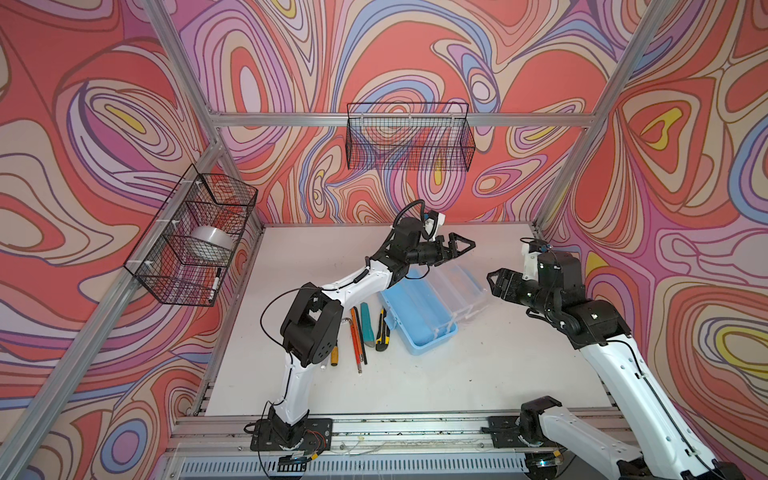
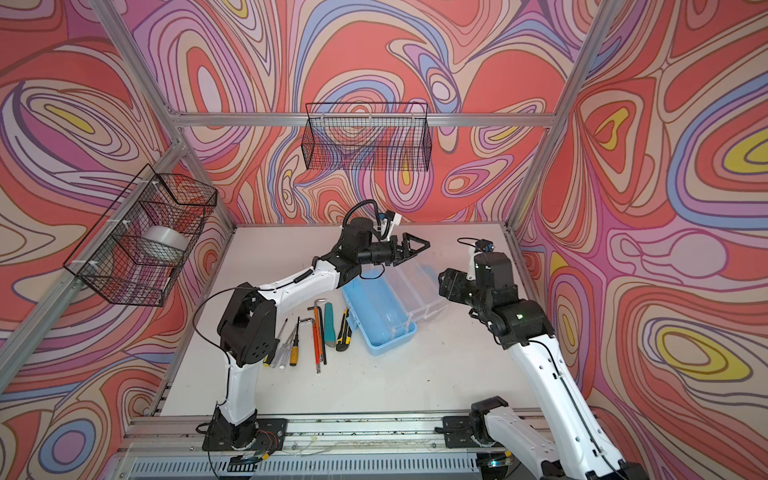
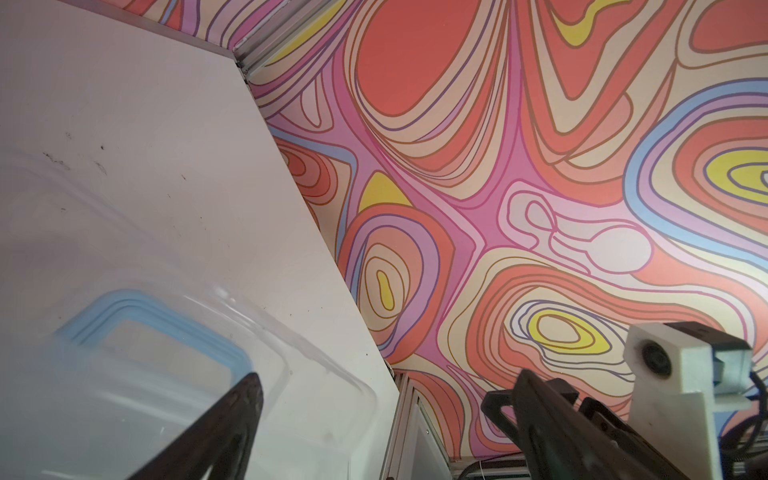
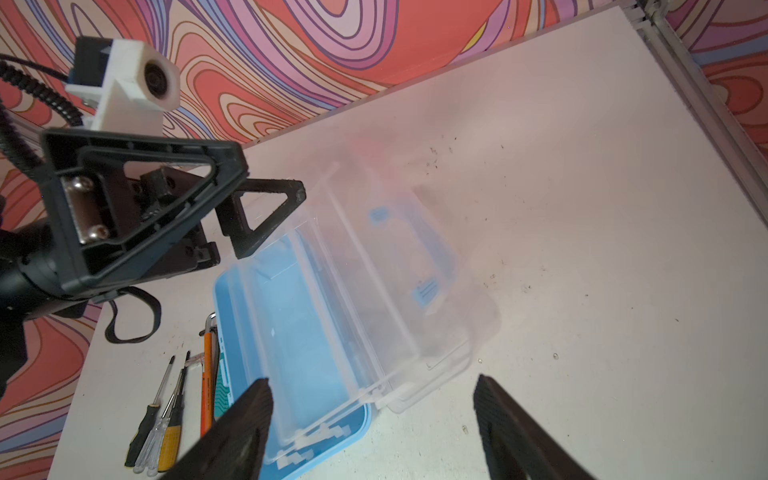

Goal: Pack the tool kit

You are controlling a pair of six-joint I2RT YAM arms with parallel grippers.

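Small light-blue plastic box (image 1: pixel 415 328) sits mid-table, clear lid (image 1: pixel 461 282) laid open for loading, loose screwdrivers and knives (image 1: pixel 367 326) just left; I see left gripper (image 1: pixel 463 251) and right gripper (image 1: pixel 494 283) both spread, empty.

The box (image 1: pixel 415 320) is smooth light-blue plastic, and its lid (image 1: pixel 457 282) is clear and glossy. The table (image 1: pixel 478 374) looks matt white and lightly scuffed. The wire basket (image 1: pixel 409 137) is thin black metal, hung on a brushed metal rail (image 1: pixel 291 119).
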